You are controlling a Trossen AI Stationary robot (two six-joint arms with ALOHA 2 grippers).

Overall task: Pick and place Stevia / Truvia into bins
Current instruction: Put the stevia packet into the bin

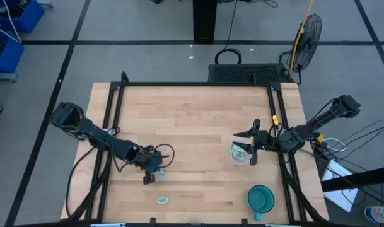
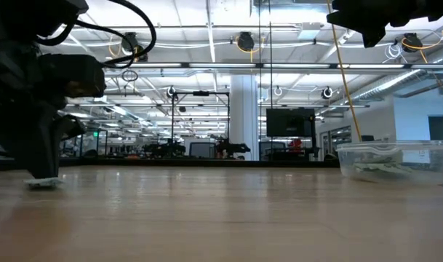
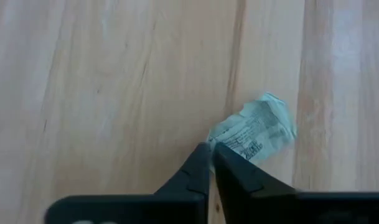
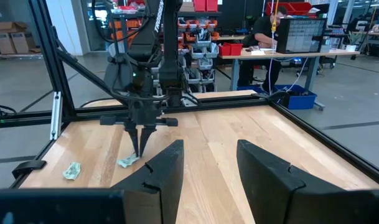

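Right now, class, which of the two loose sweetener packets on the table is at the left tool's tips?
The crumpled packet at the left tool tips. The other packet lies alone, closer to the table's front edge.

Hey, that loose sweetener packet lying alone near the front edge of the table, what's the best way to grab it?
Come straight down on the packet and pinch across its short width. It lies flat but crumpled, so raised creases probably offer some purchase.

Left hand (image 3: 211, 151) pinches a crumpled packet (image 3: 256, 131) on the table (image 3: 114, 93).
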